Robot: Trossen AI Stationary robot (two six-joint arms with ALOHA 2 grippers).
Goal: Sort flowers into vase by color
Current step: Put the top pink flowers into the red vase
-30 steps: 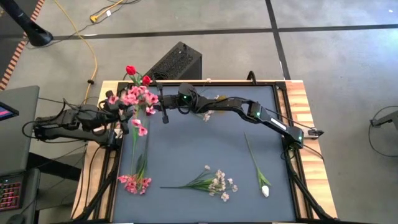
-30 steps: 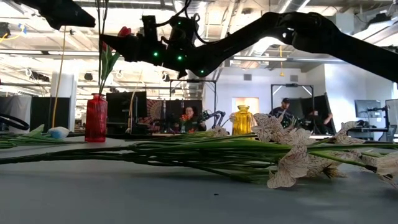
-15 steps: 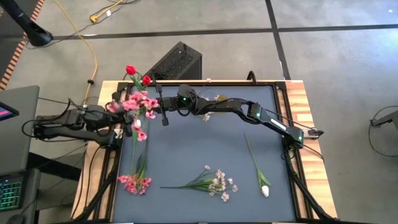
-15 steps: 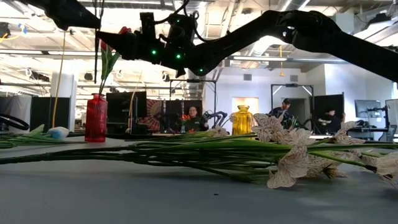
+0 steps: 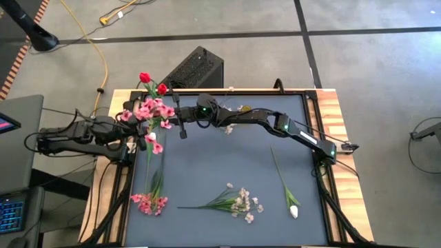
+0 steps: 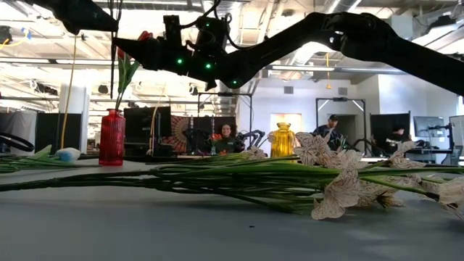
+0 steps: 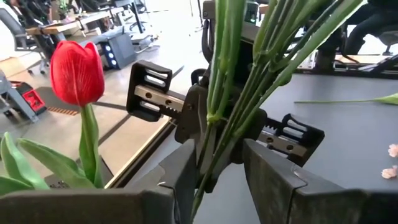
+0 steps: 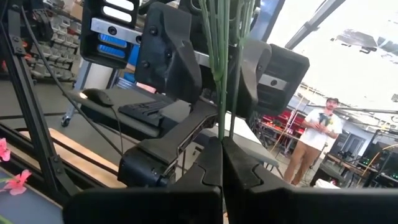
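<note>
Two red tulips (image 5: 145, 77) were counted in the red vase (image 6: 112, 138), and a yellow vase (image 6: 283, 140) made two vases. Two pink sprays were seen: one held aloft (image 5: 153, 110), one lying on the table (image 5: 149, 203). One pale spray (image 5: 244, 204) and two white tulips (image 5: 293, 211) were counted. Two arms were present.

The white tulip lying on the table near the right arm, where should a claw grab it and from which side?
Probably mid-stem, coming straight down from above. The white tulip lies flat on the table, its thin stem bare and clear of other flowers, the soft bud at its near end.
</note>
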